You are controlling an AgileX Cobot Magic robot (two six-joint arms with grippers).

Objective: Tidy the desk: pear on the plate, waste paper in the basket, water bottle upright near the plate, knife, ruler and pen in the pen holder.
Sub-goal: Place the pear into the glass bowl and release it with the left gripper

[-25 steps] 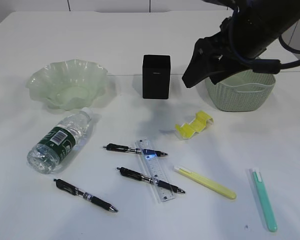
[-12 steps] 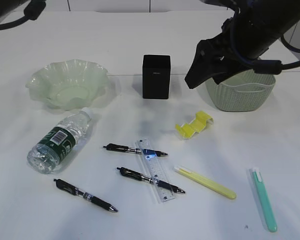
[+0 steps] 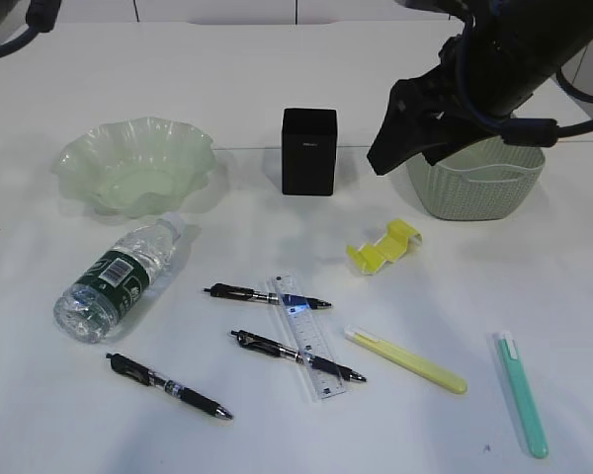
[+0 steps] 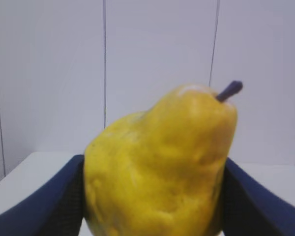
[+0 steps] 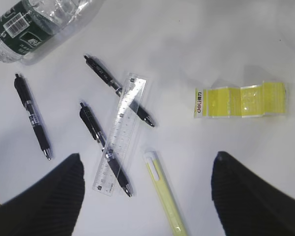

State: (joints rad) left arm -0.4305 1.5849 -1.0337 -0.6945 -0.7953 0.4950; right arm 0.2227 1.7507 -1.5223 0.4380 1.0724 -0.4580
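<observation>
Pear (image 4: 160, 162) pinched in left gripper (image 4: 152, 196), aloft, not yet on plate (image 3: 133, 163). Right gripper (image 5: 147, 187) spread, empty. Bottle (image 3: 119, 279) lying flat; pens, ruler (image 3: 306, 334) unsorted on surface (image 3: 423, 45).

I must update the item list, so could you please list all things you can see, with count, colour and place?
Plate: 1, pale green, far left, empty.
Pen holder: 1, black, far centre.
Basket: 1, sage green, far right, partly behind the right arm.
Bottle: 1, clear with dark green label, lying on its side near the plate.
Pens: 3, black, front centre; two cross the ruler.
Ruler: 1, clear, front centre.
Folded paper: 1, yellow, centre right.
Yellow stick: 1, front right, probably a knife.
Green stick: 1, far front right.
Pear: 1, yellow, in the left gripper.
Left gripper: shut on the pear.
Right gripper: open, empty, above the desk.
</observation>
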